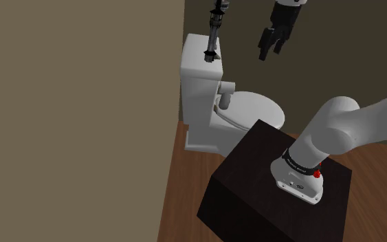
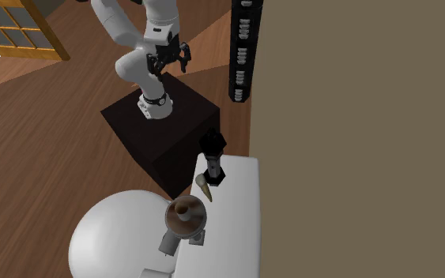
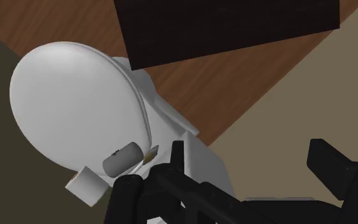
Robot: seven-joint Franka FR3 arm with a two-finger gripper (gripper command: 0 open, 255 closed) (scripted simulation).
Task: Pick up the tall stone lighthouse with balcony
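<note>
Where the wooden floor meets the wall, a white toilet (image 1: 198,93) stands just beside the dark stand (image 1: 250,161). The end effector (image 1: 270,53) hangs high in the air with its fingers spread and empty, well apart from the lighthouse (image 1: 212,38). The lighthouse stands dark and upright on the tank lid, at the corner nearest the stand, and the shoulder view's top edge cuts off its top. Near it on the lid lie a brown round thing (image 2: 185,213), hard to identify, and a small tan cone (image 2: 204,188).
</note>
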